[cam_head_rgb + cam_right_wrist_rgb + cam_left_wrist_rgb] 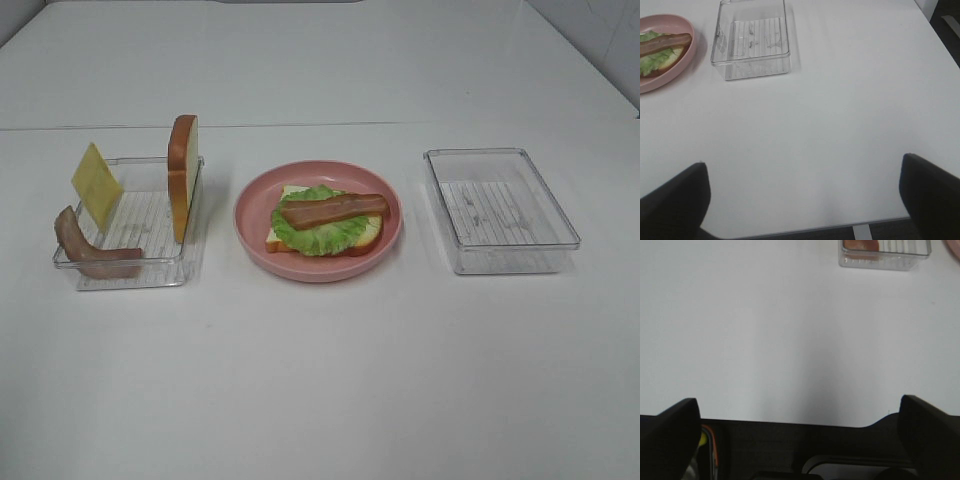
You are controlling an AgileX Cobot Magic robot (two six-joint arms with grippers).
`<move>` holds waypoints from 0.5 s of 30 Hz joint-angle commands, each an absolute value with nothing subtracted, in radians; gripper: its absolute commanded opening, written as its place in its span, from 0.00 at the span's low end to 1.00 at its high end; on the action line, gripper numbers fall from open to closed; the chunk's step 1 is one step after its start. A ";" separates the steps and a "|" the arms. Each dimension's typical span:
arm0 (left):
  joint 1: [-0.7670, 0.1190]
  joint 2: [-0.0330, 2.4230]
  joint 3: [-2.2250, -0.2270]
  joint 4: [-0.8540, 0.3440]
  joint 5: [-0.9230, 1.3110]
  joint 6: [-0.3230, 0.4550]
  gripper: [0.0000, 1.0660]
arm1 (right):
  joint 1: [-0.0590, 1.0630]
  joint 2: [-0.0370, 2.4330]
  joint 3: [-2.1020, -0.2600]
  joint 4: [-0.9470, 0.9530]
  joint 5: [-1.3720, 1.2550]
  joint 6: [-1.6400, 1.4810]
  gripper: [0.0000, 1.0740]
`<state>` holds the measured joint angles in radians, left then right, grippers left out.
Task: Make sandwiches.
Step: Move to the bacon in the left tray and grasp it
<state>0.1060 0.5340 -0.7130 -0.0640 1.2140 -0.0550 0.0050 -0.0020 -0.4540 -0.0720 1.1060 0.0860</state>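
Two clear trays, one pink plate (pixel 300 270), two bread slices, two bacon strips, one lettuce leaf (pixel 320 235) and one cheese square (pixel 96 183) are what I count on the white table (pixel 320 400). The stocked tray (pixel 130 272) carries the upright bread slice (pixel 182 175) against its wall, the cheese square propped on edge, and the loose bacon strip (pixel 85 250) draped over a corner. On the plate the flat bread slice (pixel 278 240) lies under the lettuce, with the top bacon strip (pixel 335 209) across it. My left gripper (pixel 797 405) stands wide open over bare table, gripping nothing (both fingers sit at the far edges of my wrist feed); the stocked tray is well ahead of those jaws, off toward the plate-side finger. My right gripper (pixel 802 162) is equally wide and holds nothing; the second tray (pixel 500 255) lies well ahead of its jaws, and the plate with its layers sits just beside that tray, farther out past the same finger.
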 commanded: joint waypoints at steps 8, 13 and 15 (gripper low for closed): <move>0.104 0.923 -0.856 0.048 1.317 -0.066 0.96 | -0.002 -0.036 -0.450 -0.071 1.099 0.079 0.92; 0.104 1.123 -1.016 0.051 1.317 -0.068 0.96 | -0.002 -0.036 -0.450 -0.071 1.099 0.079 0.92; 0.104 1.212 -1.087 0.053 1.317 -0.067 0.96 | -0.002 -0.036 -0.450 -0.071 1.099 0.079 0.92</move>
